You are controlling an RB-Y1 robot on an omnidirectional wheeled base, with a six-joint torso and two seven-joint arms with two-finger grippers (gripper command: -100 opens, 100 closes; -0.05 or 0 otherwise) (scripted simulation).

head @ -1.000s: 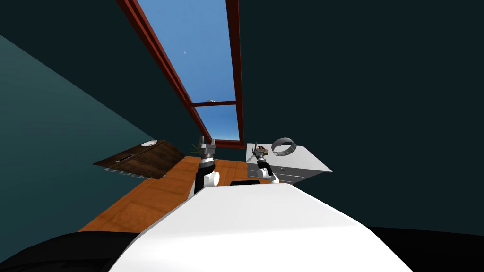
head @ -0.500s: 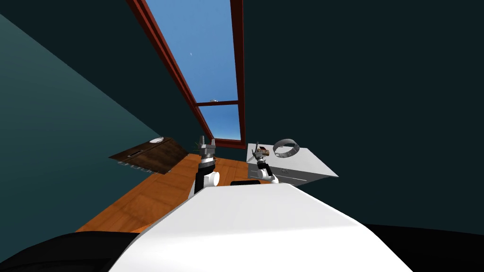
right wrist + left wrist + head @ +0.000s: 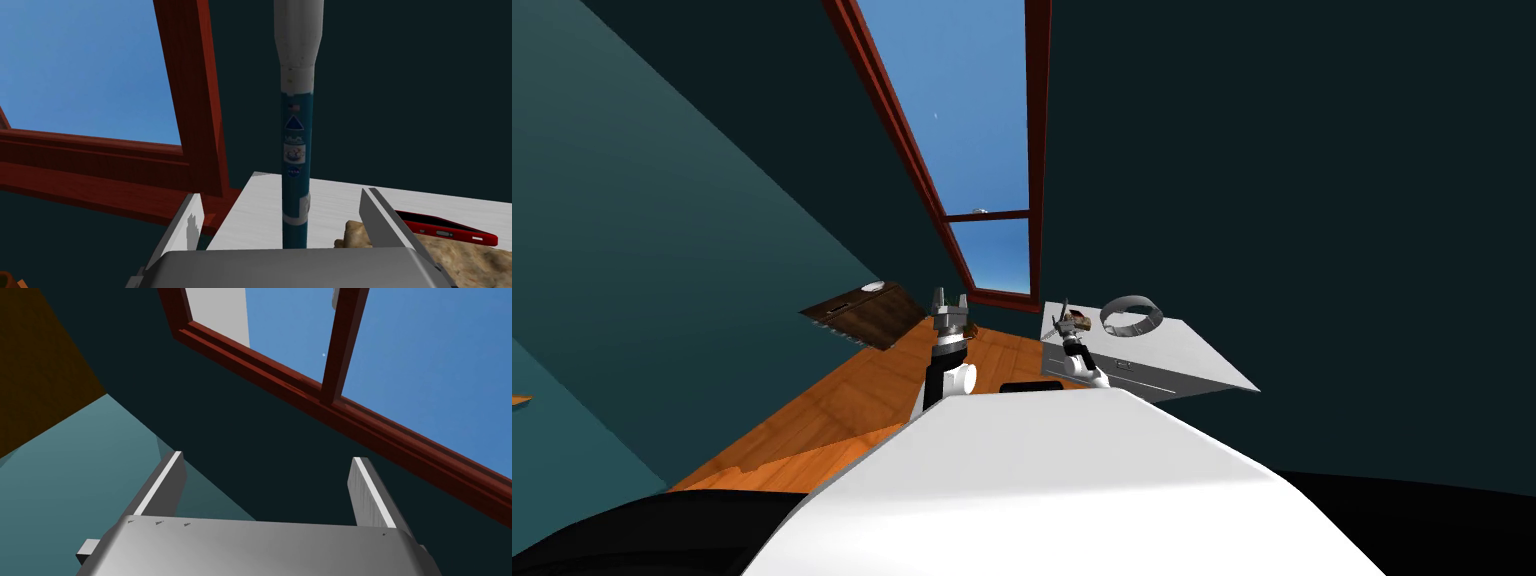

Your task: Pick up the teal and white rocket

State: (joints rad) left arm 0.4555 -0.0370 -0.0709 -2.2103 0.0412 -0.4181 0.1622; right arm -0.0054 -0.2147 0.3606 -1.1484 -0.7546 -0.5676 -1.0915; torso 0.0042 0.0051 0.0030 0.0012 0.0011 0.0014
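Right end effector [image 3: 281, 196] released, fingers either side of the upright rocket [image 3: 295, 125], not touching. Rocket stands near the white surface's [image 3: 332, 202] corner edge, with a red phone [image 3: 445, 228] nearby. Left end effector [image 3: 950, 303] released, over the wooden floor [image 3: 852, 400].

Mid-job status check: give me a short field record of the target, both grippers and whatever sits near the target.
right gripper: open, one finger on either side of the target
target: teal and white rocket, upright, not gripped, base hidden by the gripper body
left gripper: open, holding nothing
surface: white cabinet top
nearby: flat red slab, tan rocky lump
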